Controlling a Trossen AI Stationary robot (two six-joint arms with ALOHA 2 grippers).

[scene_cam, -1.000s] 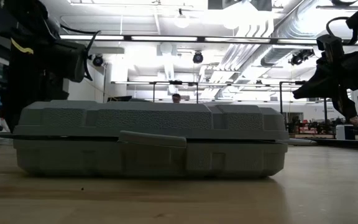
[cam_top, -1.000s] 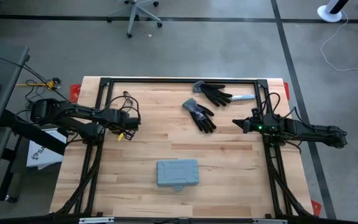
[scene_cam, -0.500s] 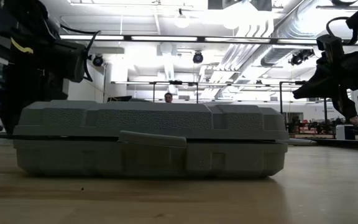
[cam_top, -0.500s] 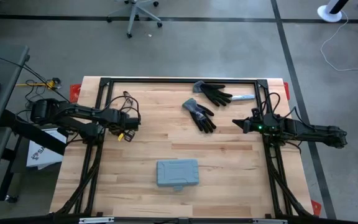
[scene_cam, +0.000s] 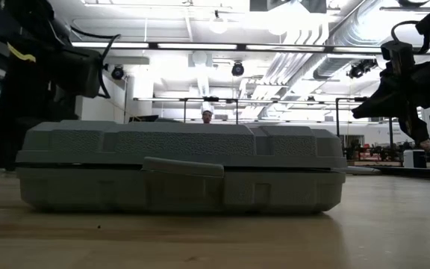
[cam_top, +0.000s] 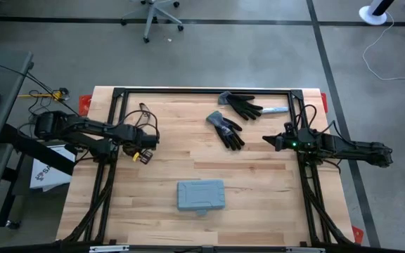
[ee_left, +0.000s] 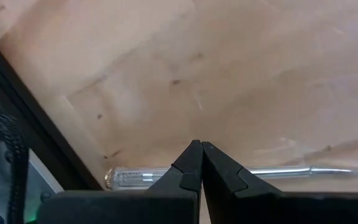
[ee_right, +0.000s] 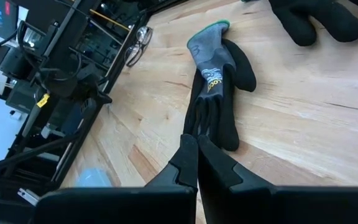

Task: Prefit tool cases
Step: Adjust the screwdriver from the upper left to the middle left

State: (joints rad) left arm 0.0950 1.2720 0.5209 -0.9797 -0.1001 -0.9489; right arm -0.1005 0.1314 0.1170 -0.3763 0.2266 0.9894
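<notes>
Above the table's two sides, both arms hover, jaws closed, empty.

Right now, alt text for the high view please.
A closed grey-blue tool case lies flat near the front edge of a wooden table, untouched. Two black-and-grey work gloves lie toward the back. The left gripper and right gripper hover at either side, fingers shut and empty.

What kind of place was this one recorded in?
Likely an industrial lab or workshop: bare ceiling ducts and strip lights, concrete floor with an office chair, wooden bench holding a tool case.
</notes>
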